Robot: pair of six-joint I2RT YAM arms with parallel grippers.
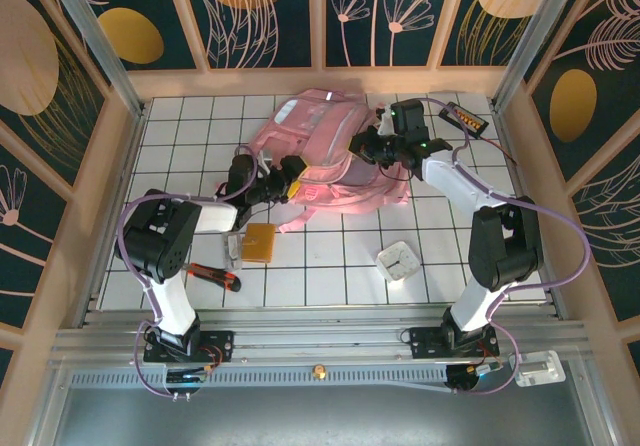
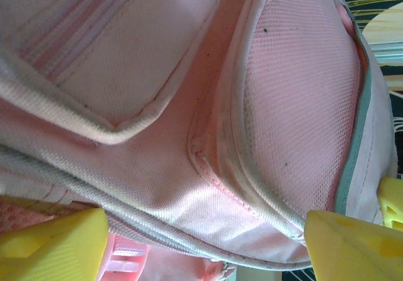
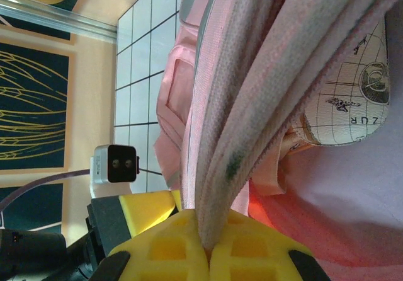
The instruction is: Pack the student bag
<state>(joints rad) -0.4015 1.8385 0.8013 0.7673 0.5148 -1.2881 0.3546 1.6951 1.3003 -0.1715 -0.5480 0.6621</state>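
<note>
The student bag [image 1: 322,144], a big pink backpack, lies on the tiled table at the back centre. My left gripper [image 1: 288,178] is at the bag's near left edge. In the left wrist view its yellow fingers [image 2: 53,246] stand wide apart, open, with the bag's piped edge [image 2: 208,193] between them. My right gripper [image 1: 373,148] is at the bag's right side. It is shut on a folded strip of the bag's pink fabric [image 3: 233,142], pinched between the yellow pads [image 3: 252,249]. A white thing with a globe print [image 3: 352,98] shows inside the bag.
An orange square pad [image 1: 260,243] and a small clear item [image 1: 234,251] lie in front of the bag. A red and black cutter [image 1: 215,276] is near the left arm's base. A white square object [image 1: 398,261] is front right, and a black device [image 1: 465,116] back right.
</note>
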